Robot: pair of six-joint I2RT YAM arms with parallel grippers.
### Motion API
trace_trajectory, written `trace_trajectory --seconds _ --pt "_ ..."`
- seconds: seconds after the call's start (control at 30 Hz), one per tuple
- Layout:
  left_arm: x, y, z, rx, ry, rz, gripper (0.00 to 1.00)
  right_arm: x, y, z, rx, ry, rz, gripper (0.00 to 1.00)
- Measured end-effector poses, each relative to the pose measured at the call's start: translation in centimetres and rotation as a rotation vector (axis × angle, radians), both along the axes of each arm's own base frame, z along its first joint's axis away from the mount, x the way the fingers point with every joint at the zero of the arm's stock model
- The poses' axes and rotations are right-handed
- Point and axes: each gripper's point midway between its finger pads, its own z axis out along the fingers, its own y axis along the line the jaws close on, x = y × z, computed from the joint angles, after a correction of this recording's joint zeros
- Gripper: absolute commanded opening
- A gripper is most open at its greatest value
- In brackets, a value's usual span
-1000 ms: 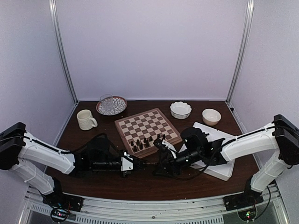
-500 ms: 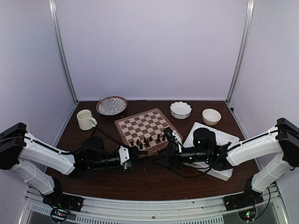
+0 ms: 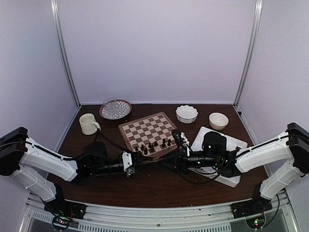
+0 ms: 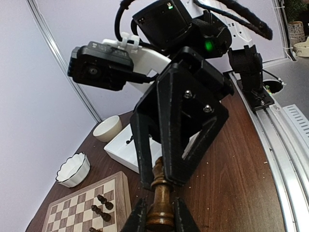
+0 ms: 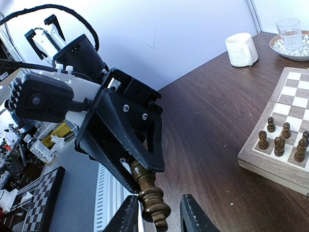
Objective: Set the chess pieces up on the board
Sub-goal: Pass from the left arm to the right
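Both grippers meet tip to tip just in front of the board (image 3: 146, 129). My left gripper (image 4: 161, 209) is shut on the base of a dark brown chess piece (image 4: 161, 195), held level above the table. The piece's crowned top (image 5: 153, 205) lies between the fingers of my right gripper (image 5: 159, 216). That gripper is partly open: one finger (image 5: 128, 216) is close to the piece and a gap shows at the other. From above, part of the piece shows between the tips of the left gripper (image 3: 144, 159) and right gripper (image 3: 159, 161). Several dark pieces (image 3: 152, 146) stand on the board's near rows.
A white tray (image 3: 231, 178) lies under the right arm, right of the board. Behind the board stand a cream mug (image 3: 88, 123), a plate with a glass (image 3: 115, 109), a white fluted bowl (image 3: 186, 113) and a cream bowl (image 3: 218, 120).
Both grippers have shifted a little toward the board's near edge. The right arm has levelled out, and its jaws have narrowed round the top of the piece that the left gripper holds.
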Motion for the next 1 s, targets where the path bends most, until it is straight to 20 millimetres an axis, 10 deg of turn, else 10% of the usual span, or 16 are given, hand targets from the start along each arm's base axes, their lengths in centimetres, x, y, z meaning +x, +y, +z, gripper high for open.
trace_trajectory --seconds 0.4,0.77,1.0 --pt "-0.3 -0.1 0.0 0.001 0.002 -0.016 0.01 -0.4 0.0 0.6 0.019 -0.005 0.026 0.28" --pt "-0.3 -0.1 0.0 -0.003 0.000 -0.020 0.02 -0.8 -0.1 1.1 0.031 -0.010 0.046 0.03" --pt "-0.3 -0.1 0.0 -0.003 0.001 -0.018 0.59 -0.8 -0.2 1.0 0.024 -0.006 0.046 0.01"
